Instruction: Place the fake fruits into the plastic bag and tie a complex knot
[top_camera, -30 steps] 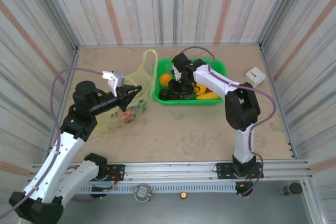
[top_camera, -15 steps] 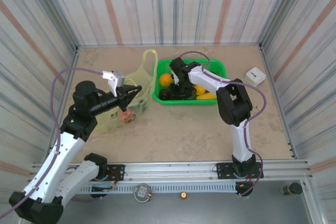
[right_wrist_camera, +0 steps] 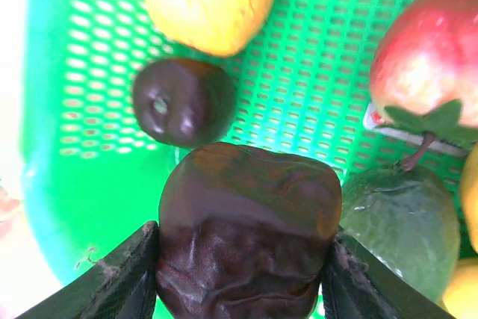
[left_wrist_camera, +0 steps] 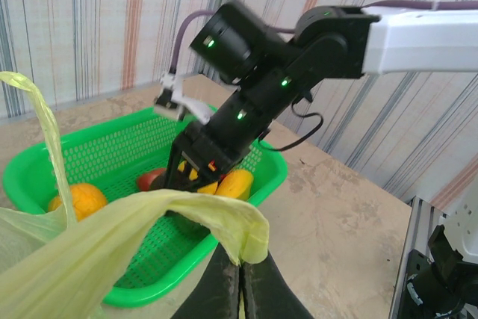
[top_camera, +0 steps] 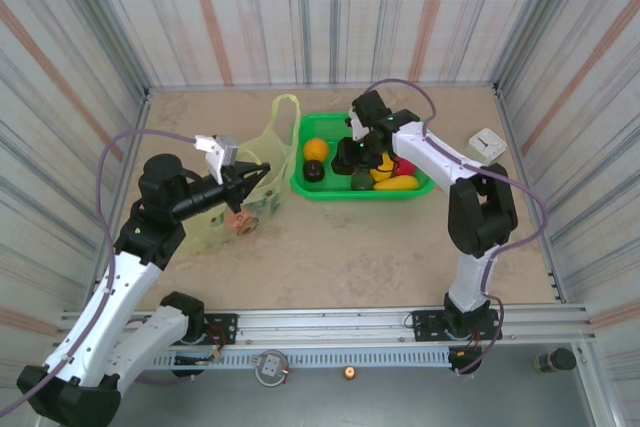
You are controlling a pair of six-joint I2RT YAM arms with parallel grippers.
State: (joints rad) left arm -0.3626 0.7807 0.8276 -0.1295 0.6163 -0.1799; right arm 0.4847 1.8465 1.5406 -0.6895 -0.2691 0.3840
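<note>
Left gripper [top_camera: 262,175] is clamped tight on the rim of the plastic bag [top_camera: 262,152], fingertips pressed together on a fold of the yellow-green film [left_wrist_camera: 240,289]. The bag lies on the table [top_camera: 350,247] just left of the green basket [top_camera: 330,194], mouth held up toward it, one loop handle [top_camera: 286,102] sticking out at the far side. A pinkish fruit [top_camera: 240,219] is printed on the near part of the bag.

Right gripper [top_camera: 352,152] is over the middle of the basket, jaws about half apart and gripping a dark brown wrinkled fruit [right_wrist_camera: 250,229] that fills the gap between both fingers [right_wrist_camera: 123,278].

The other fruits lie on the basket's mesh floor:
- orange fruit [top_camera: 316,148] at the far left
- small dark brown round fruit [right_wrist_camera: 183,101] just near of the orange one, close beside the held fruit
- dark green fruit [right_wrist_camera: 399,222] next to the right finger
- red-pink fruit [right_wrist_camera: 433,57] with a leaf and stem
- yellow fruit [top_camera: 397,183] at the near right rim

A white box [top_camera: 488,143] rests on the table, right of the basket and apart from it
</note>
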